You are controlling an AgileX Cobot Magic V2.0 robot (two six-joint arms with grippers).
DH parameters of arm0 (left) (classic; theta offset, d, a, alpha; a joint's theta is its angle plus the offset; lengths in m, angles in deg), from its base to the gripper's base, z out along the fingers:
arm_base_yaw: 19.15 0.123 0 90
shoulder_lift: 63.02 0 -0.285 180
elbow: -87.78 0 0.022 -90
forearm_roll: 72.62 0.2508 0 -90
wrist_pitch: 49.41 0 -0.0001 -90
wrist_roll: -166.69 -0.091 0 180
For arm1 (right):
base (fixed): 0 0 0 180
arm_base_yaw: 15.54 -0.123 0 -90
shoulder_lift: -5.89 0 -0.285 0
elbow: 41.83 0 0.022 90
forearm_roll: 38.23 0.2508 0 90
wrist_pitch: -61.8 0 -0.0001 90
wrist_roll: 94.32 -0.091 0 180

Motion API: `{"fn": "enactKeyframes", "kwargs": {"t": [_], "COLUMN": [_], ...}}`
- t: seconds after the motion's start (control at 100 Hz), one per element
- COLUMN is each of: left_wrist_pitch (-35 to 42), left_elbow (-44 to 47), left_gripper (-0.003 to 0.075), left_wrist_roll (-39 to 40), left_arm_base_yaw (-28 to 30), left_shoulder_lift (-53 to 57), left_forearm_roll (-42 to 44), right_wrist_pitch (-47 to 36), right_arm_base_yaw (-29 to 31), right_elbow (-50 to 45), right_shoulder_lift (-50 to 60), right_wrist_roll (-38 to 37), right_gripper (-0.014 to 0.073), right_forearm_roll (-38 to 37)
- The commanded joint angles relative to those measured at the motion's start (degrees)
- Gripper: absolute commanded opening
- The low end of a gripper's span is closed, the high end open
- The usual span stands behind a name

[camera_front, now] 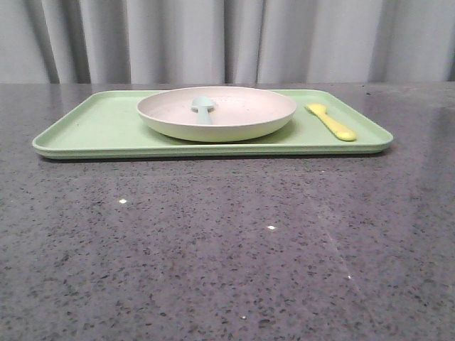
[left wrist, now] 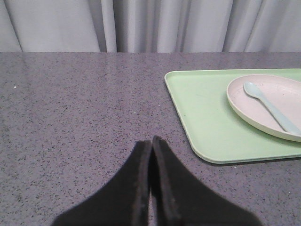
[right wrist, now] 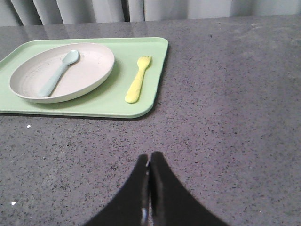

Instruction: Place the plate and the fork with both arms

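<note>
The cream-pink plate sits in the middle of the light-green tray; it also shows in the wrist views as the plate and the plate. A pale blue-grey spoon lies inside it. The yellow fork lies on the tray to the right of the plate, seen too as the fork. My left gripper is shut and empty over bare table, left of the tray. My right gripper is shut and empty over the table, on the near right side of the tray. Neither arm shows in the front view.
The dark speckled stone table stretches in front of the tray. Grey curtains hang behind the table's far edge.
</note>
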Motion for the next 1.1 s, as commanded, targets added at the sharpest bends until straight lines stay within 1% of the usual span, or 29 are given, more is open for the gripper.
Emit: {"fn": "enactKeyframes", "kwargs": {"t": [0.0,0.16,0.36,0.41,0.49,0.53,0.84,0.92,0.94,0.97,1.09], "left_wrist_pitch": [4.3,5.6,19.3,21.5,21.8,21.7,21.9,24.5,24.8,23.0,24.0], "left_elbow": [-0.7,2.1,9.9,11.9,14.2,15.3,24.3,27.5,27.7,27.6,27.6], "left_gripper": [-0.0020,-0.0020,-0.0020,-0.0020,-0.0020,-0.0020,-0.0020,-0.0020,-0.0020,-0.0020,-0.0020], "left_wrist_roll": [0.0,0.0,1.0,4.1,11.6,13.1,13.2,13.2,13.2,13.2,13.2], "left_arm_base_yaw": [0.0,0.0,0.0,0.0,0.0,0.0,0.0,0.1,0.2,0.3,0.5], "left_shoulder_lift": [-0.5,0.2,5.5,7.2,9.9,11.2,20.3,20.1,20.1,20.1,20.1], "left_forearm_roll": [-0.6,-0.4,4.5,6.4,10.7,12.4,15.1,15.1,15.1,15.1,15.1], "right_wrist_pitch": [-3.9,-3.9,-3.9,-3.9,-3.9,-3.9,-3.9,-4.0,-4.0,-4.0,-4.0], "right_arm_base_yaw": [0.0,0.0,0.0,0.0,0.0,0.0,0.0,0.0,0.0,0.0,0.0], "right_elbow": [1.4,1.4,1.4,1.4,1.4,1.4,1.4,1.4,1.4,1.4,1.4], "right_shoulder_lift": [-0.5,-0.5,-0.5,-0.5,-0.5,-0.5,-0.5,-0.5,-0.5,-0.5,-0.6], "right_wrist_roll": [0.0,0.0,0.0,0.0,0.0,0.0,0.0,0.0,0.0,0.0,0.0], "right_gripper": [-0.0069,-0.0069,-0.0069,-0.0069,-0.0069,-0.0069,-0.0069,-0.0069,-0.0069,-0.0069,-0.0069], "right_forearm_roll": [-1.0,-1.0,-1.0,-1.0,-1.0,-1.0,-1.0,-1.0,-1.0,-1.0,-1.0]}}
